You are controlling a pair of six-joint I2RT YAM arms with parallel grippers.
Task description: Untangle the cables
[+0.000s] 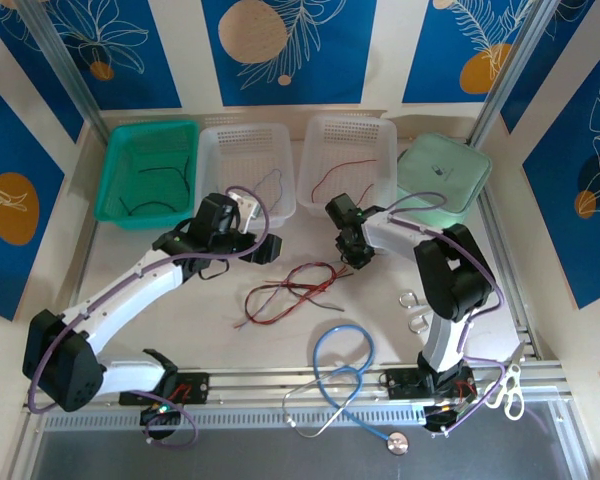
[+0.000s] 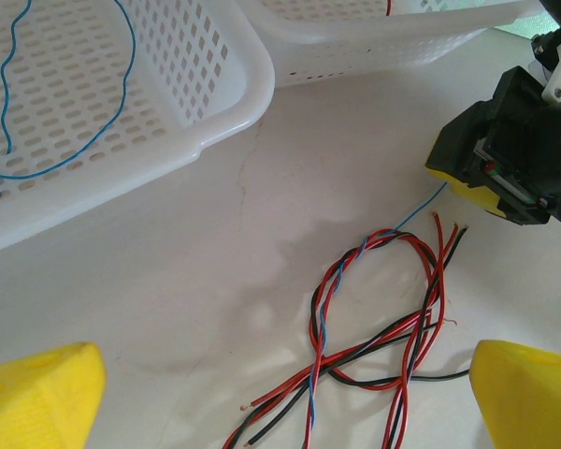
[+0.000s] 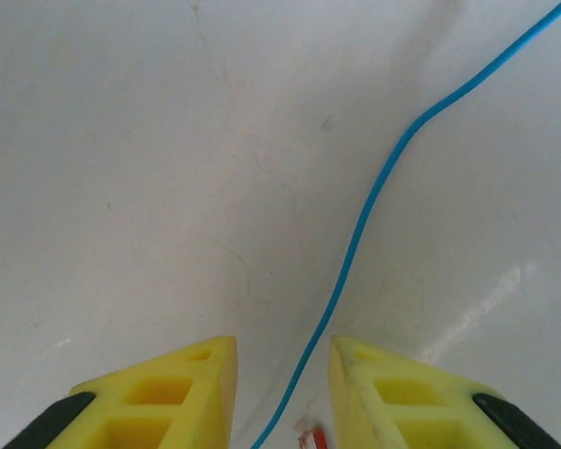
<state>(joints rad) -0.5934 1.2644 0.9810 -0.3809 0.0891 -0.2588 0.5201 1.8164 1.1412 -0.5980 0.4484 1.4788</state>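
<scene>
Cables (image 2: 374,318) are sitting in a loose knot on the white table (image 1: 270,345), pretty much dead centre between the two arms, red and black strands looped over each other. One thin blue wire (image 3: 365,215) is twisted in with them and runs out of the knot toward the right gripper (image 3: 282,351). From the right wrist view, its yellow fingers (image 3: 182,383) sit low over the table with a narrow gap between them. The blue wire runs right through that gap, and the pads don't look pressed onto it. The left gripper (image 2: 280,412) hangs off the far side of the knot with its jaws spread wide, holding nothing. Just behind are a white basket (image 2: 234,103) with another blue wire in it and a green basket (image 1: 145,170) off to the left.
</scene>
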